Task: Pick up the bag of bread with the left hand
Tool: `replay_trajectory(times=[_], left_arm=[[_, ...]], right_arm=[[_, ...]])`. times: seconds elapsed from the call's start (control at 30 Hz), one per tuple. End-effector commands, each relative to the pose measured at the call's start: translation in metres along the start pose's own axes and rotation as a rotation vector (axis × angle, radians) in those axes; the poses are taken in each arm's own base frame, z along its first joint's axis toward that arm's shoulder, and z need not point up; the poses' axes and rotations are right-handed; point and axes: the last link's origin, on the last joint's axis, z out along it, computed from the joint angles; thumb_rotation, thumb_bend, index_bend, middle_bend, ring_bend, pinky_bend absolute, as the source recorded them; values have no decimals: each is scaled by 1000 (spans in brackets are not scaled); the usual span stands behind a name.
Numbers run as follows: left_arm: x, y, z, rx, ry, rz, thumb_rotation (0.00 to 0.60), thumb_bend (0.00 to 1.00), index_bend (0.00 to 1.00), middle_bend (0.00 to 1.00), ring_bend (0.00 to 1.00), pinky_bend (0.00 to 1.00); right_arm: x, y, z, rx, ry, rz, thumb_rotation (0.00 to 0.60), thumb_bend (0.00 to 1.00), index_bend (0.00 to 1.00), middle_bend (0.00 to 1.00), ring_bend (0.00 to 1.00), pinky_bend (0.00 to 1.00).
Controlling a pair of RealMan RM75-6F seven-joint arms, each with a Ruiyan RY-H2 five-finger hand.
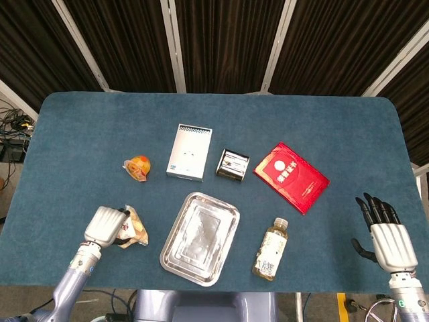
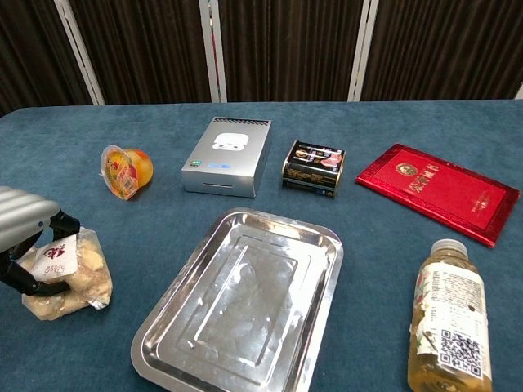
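Observation:
The bag of bread is a clear packet of pale buns with a white label, near the table's front left. My left hand lies over its left side. In the chest view the left hand has its dark fingers curled around the bag of bread, which is bunched and tipped up on the cloth. My right hand hovers at the front right corner with its fingers spread and nothing in it.
A steel tray sits right of the bag. A bottle of yellow drink lies further right. Behind are a jelly cup, a silver box, a small tin and a red booklet.

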Motion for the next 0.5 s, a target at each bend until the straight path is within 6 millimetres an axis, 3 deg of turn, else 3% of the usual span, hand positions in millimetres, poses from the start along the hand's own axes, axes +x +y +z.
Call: replay_trajectory(times=[0.03,0.17,0.23,0.37,0.5], left_arm=[[20,-5,-9,0,71,-61,600,333,637,682,632,672],[57,-6,-22,-37,182,-140,600,322,614,664,617,658],[89,15,-24,-126,272,-221,600,315,599,647,605,645],[105,41,-22,-211,287,-237,600,304,544,587,555,590],[112,79,-15,-301,274,-239,600,265,465,411,388,460]], right_arm=[[0,0,0,0,0,0,600,302,0,0,0,90],[-1,-1,0,3,-3,-6,600,302,0,0,0,90],[-2,-3,0,6,-3,-10,600,302,0,0,0,90],[-2,-2,0,4,-4,-11,600,302,0,0,0,90],[-1,-1,1,-1,-1,-5,600,301,0,0,0,90]])
